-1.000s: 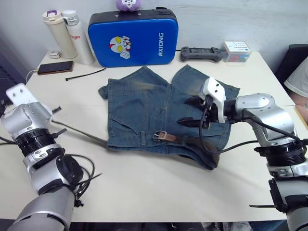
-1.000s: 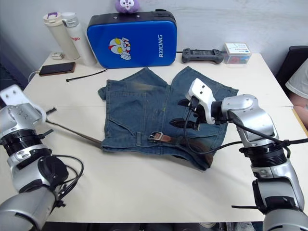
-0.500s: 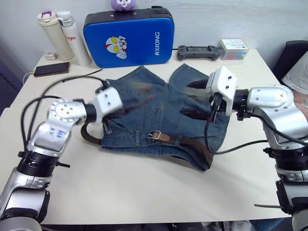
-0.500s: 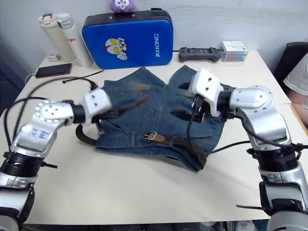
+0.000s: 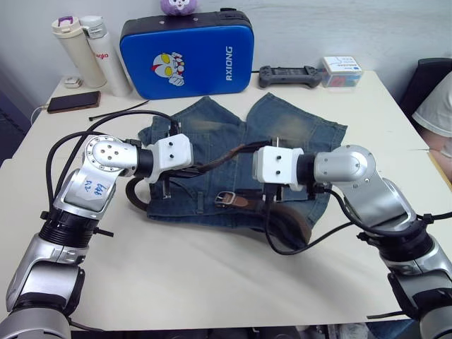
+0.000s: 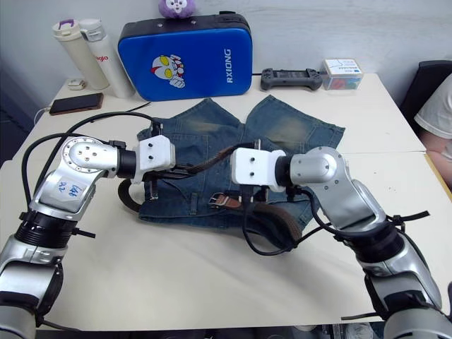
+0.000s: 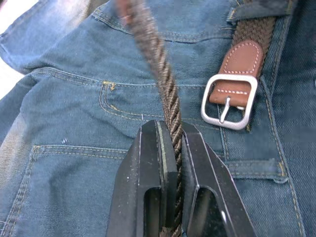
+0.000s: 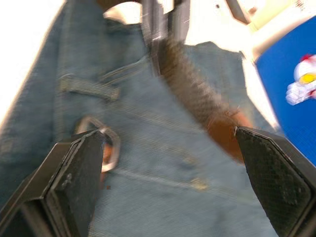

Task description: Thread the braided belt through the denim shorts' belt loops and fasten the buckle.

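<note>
The denim shorts lie flat mid-table, waistband toward me. The braided belt runs along the waistband, and its silver buckle rests on the denim near a belt loop. At the shorts' left end the belt curls back and rises. My left gripper is shut on that raised strap above the left pocket. The strap's tan tip hangs between the wide-open fingers of my right gripper, which is over the shorts' middle.
A blue hard case stands behind the shorts. Two bottles and a phone are at the back left, a black controller and small box at the back right. A person's sleeve shows at the right edge.
My left arm swung in from the far left with the belt and lifted the strap over the shorts. The right gripper moved left to the strap's tan tip, still open.
</note>
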Available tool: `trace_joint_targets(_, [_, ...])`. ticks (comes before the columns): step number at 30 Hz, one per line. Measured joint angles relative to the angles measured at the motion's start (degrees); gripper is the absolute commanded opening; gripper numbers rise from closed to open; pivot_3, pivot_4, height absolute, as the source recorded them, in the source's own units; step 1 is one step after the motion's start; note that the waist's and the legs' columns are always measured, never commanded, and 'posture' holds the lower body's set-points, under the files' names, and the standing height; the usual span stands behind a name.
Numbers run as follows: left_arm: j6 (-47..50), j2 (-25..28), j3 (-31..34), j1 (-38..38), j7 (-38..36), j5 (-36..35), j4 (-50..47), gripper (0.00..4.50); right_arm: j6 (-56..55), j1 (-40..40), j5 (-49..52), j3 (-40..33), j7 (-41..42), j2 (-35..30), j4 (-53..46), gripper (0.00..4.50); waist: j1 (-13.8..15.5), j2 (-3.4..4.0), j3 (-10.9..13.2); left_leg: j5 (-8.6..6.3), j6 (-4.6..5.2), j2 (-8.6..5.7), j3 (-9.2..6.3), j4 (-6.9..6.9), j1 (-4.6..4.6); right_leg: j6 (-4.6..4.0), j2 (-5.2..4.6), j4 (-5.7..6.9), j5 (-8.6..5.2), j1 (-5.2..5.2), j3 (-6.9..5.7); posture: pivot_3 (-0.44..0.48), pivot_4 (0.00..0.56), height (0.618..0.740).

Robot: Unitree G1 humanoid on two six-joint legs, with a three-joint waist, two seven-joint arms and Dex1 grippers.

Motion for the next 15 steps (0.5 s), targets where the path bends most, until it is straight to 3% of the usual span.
trace_joint_targets(8, [-1.7,-0.3,-1.2,-0.1,-0.9,3.0,0.5,0.02,-2.0,-7.1,-0.5,-1.1,5.5,-2.1,5.6,4.50,-0.1,0.01,0.0,-0.01,-0.01,0.05,0.02,-0.02,-0.02,0.00,0.05,0.00,0.00,-0.03,0.01,0.000,0.150,0.740])
trace_joint_targets(12, [-1.3,-1.5,-1.2,-0.7,-0.9,3.2,0.4,0.02,-2.9,-6.0,-0.9,-0.1,6.7,-1.4,7.5,4.50,0.0,0.00,0.0,-0.02,-0.01,0.06,0.03,0.00,-0.02,0.00,0.05,0.00,0.00,-0.03,0.02,0.000,0.150,0.740])
trace_joint_targets(15, [-0.4,-1.8,-1.2,-1.5,-0.9,3.2,0.0,0.00,-4.0,-4.7,-1.3,1.3,6.7,0.4,10.8,3.76,-0.1,0.00,0.0,-0.02,-0.01,0.06,0.07,-0.01,-0.03,-0.01,0.06,0.03,0.00,-0.06,0.05,0.000,0.150,0.740])
